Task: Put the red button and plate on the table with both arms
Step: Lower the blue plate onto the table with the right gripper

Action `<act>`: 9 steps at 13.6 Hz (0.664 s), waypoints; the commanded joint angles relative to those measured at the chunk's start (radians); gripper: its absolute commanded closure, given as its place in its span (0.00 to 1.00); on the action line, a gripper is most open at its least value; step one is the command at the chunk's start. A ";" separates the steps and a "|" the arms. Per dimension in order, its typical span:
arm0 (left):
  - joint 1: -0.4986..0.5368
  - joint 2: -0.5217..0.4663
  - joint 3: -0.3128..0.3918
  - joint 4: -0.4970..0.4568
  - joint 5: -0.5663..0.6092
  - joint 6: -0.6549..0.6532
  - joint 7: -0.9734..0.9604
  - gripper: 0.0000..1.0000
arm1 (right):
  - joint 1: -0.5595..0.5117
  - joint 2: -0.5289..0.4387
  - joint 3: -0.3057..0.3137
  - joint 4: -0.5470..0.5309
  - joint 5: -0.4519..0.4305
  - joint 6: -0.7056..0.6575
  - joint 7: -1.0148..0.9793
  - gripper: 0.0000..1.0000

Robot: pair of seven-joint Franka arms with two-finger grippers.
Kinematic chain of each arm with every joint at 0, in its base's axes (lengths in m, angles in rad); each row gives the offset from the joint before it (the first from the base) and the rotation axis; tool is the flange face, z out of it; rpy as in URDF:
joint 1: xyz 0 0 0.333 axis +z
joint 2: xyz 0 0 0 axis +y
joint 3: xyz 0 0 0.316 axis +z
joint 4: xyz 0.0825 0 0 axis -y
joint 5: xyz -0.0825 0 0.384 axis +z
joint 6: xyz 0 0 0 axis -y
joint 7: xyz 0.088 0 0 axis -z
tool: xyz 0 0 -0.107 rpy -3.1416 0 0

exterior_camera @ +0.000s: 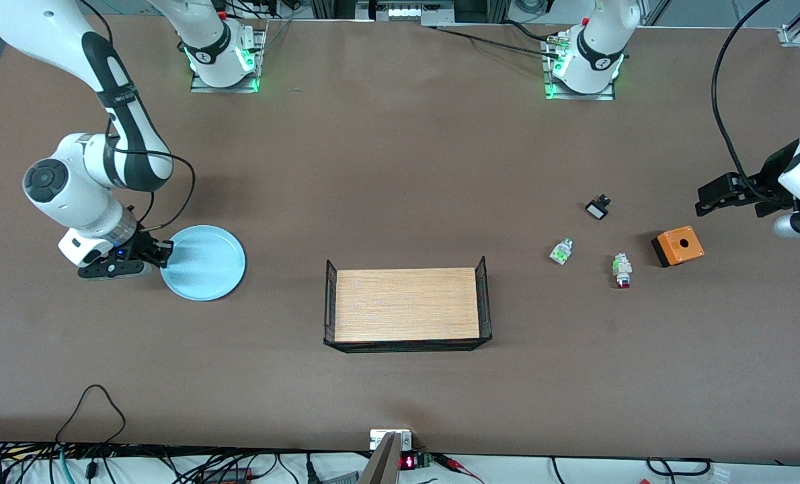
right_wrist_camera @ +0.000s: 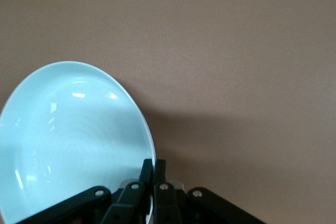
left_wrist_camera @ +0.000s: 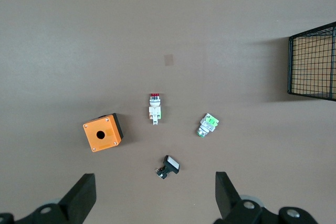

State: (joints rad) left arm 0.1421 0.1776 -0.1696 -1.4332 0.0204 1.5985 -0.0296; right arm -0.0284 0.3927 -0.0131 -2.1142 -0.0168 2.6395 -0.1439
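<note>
The light blue plate is held up above the brown table toward the right arm's end. My right gripper is shut on its rim, and in the right wrist view both fingers pinch the edge of the plate. The red button lies on its side toward the left arm's end, free of any gripper. High above that area my left gripper hangs open and empty. The left wrist view looks down on the red button, with the left gripper spread wide well above the table.
Near the red button lie a green-capped part, a black-and-white part and an orange box with a hole in its top. A wood-board tray with black wire ends stands mid-table. Cables run along the front edge.
</note>
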 commanded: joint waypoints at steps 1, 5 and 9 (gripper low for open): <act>0.001 -0.007 0.002 0.014 -0.025 -0.019 -0.001 0.00 | -0.010 0.024 0.010 -0.007 0.005 0.056 -0.009 0.96; 0.001 -0.007 0.001 0.014 -0.025 -0.020 -0.001 0.00 | -0.005 0.096 0.012 -0.006 0.003 0.170 -0.009 0.96; 0.001 -0.007 -0.001 0.014 -0.022 -0.023 -0.001 0.00 | -0.002 0.130 0.028 0.017 0.002 0.201 -0.020 0.78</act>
State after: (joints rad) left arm 0.1421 0.1769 -0.1696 -1.4329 0.0204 1.5978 -0.0296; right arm -0.0266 0.5141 -0.0001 -2.1151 -0.0169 2.8299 -0.1440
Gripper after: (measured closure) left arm 0.000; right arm 0.868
